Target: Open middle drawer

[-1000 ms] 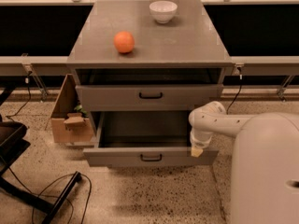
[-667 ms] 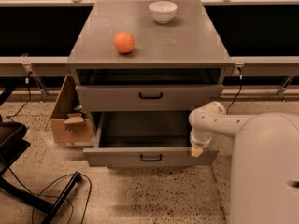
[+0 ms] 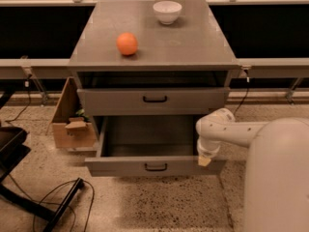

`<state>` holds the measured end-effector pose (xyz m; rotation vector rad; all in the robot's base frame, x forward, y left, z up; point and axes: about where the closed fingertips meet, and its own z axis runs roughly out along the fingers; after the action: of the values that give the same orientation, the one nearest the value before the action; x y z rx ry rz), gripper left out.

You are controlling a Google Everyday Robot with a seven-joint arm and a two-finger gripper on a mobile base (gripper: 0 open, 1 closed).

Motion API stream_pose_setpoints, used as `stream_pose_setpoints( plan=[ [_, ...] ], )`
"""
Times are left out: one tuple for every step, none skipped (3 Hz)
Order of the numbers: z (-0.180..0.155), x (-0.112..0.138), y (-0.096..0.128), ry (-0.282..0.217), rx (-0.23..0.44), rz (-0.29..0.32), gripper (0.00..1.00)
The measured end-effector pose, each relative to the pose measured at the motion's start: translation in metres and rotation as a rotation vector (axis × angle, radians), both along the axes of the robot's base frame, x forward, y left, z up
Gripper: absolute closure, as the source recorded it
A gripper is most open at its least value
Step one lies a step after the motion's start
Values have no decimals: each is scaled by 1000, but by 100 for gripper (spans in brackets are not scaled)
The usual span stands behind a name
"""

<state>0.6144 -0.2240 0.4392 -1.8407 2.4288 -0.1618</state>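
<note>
The grey cabinet (image 3: 96, 64) has a closed, taller-fronted drawer (image 3: 111, 101) with a long black handle under its top. Below it the middle drawer (image 3: 116, 167) stands pulled out. Its inside shows and looks empty, and its small black bar handle (image 3: 155, 166) is at the centre of the front. The lowest drawer is hidden under it. My gripper (image 3: 204, 159) points down at the right end of the open drawer's front, right of the handle. My white arm (image 3: 231, 129) reaches in from the right.
An orange (image 3: 127, 43) and a white bowl (image 3: 167, 11) sit on the cabinet top. A cardboard box (image 3: 72, 124) stands left of the cabinet. Black cables (image 3: 58, 197) and a dark chair base (image 3: 9, 149) lie on the floor at left. My white body (image 3: 277, 178) fills the lower right.
</note>
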Motion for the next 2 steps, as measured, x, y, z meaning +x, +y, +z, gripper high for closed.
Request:
stream_pose_setpoints(
  plan=[
    [0, 0, 0, 0, 0, 0, 61],
    [0, 0, 0, 0, 0, 0, 29]
  ],
)
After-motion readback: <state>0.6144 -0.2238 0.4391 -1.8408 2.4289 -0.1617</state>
